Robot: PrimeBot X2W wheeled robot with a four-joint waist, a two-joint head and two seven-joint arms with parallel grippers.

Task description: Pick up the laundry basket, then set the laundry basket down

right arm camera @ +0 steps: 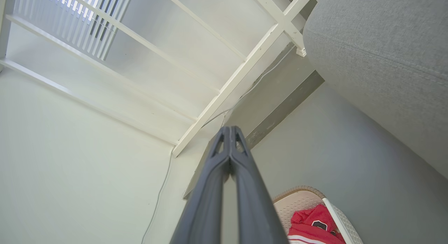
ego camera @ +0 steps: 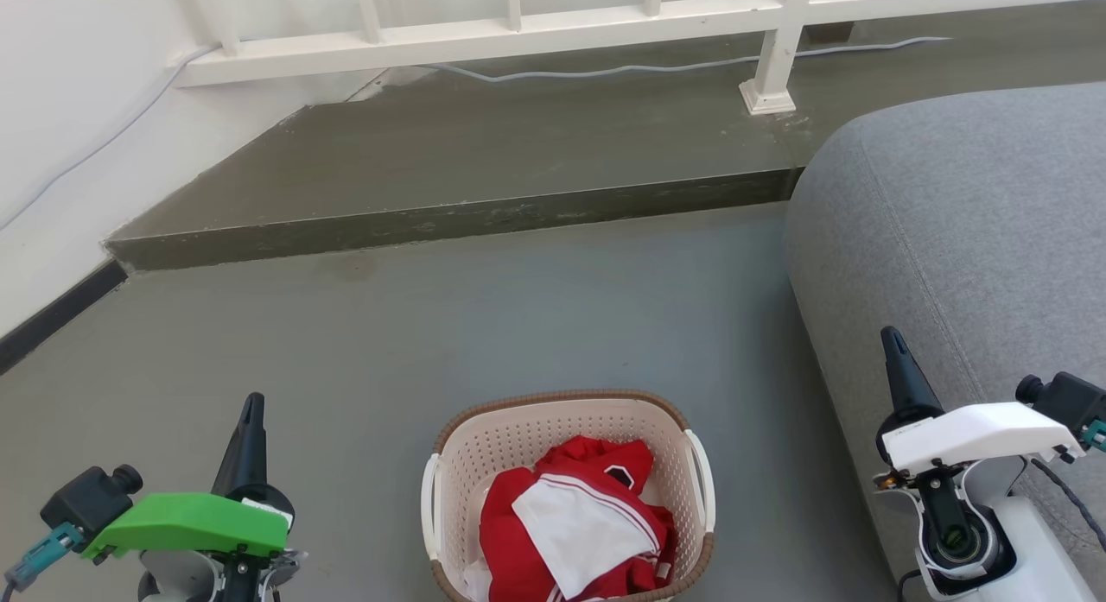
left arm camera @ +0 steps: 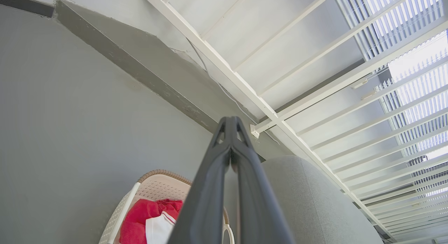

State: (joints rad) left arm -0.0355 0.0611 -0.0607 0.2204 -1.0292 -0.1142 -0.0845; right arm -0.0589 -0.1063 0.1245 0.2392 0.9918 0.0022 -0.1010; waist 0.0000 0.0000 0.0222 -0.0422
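The laundry basket stands on the grey floor at the bottom centre of the head view: cream perforated walls, brown woven-look rim, white loop handles on its left and right sides, red and white clothes inside. My left gripper is shut and empty, well to the basket's left, clear of it. Over on the right, beside the sofa, my right gripper is shut and empty too. A corner of the laundry basket appears in the left wrist view behind the shut left gripper. The right wrist view catches the laundry basket beyond the shut right gripper.
A grey sofa fills the right side, close to my right arm. A raised concrete step crosses the floor ahead, with a white railing and a cable on it. A white wall with dark skirting runs along the left.
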